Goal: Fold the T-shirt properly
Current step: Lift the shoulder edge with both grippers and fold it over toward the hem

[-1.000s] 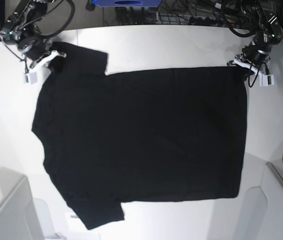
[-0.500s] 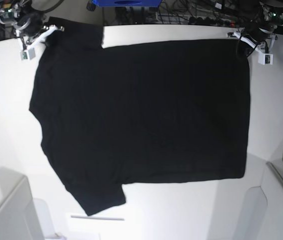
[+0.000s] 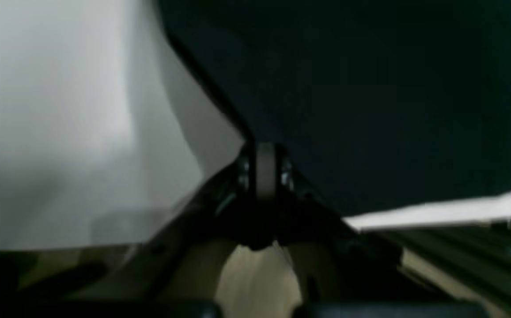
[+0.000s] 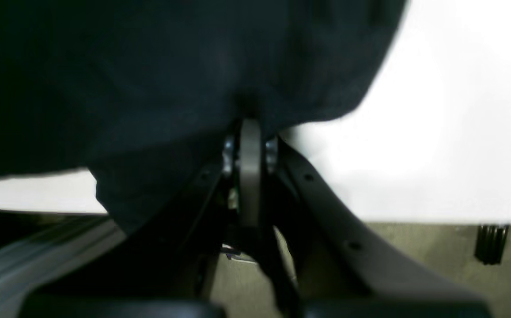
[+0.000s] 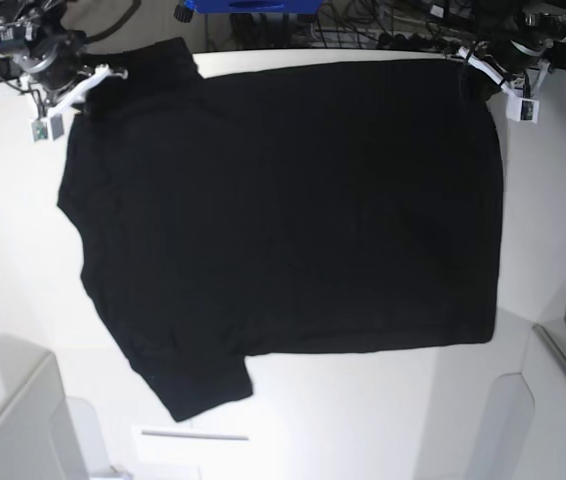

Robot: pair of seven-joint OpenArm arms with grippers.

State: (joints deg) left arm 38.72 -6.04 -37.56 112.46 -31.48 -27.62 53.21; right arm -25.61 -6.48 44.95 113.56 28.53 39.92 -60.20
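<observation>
The black T-shirt lies only partly on the white table, plain side up, its far edge held up in the air by both grippers. My right gripper at the back left is shut on the shirt's shoulder by the far sleeve; the right wrist view shows the closed fingers pinching black cloth. My left gripper at the back right is shut on the far hem corner; the left wrist view shows that corner pinched between the fingers. No print shows.
A grey box stands at the front left and another pale container at the front right. Cables and a blue object lie beyond the table's back edge. A thin white strip lies near the front sleeve.
Both grippers have pulled the shirt toward the back of the table; its far edge is now lifted higher off the table and the near hem has slid away from the front.
</observation>
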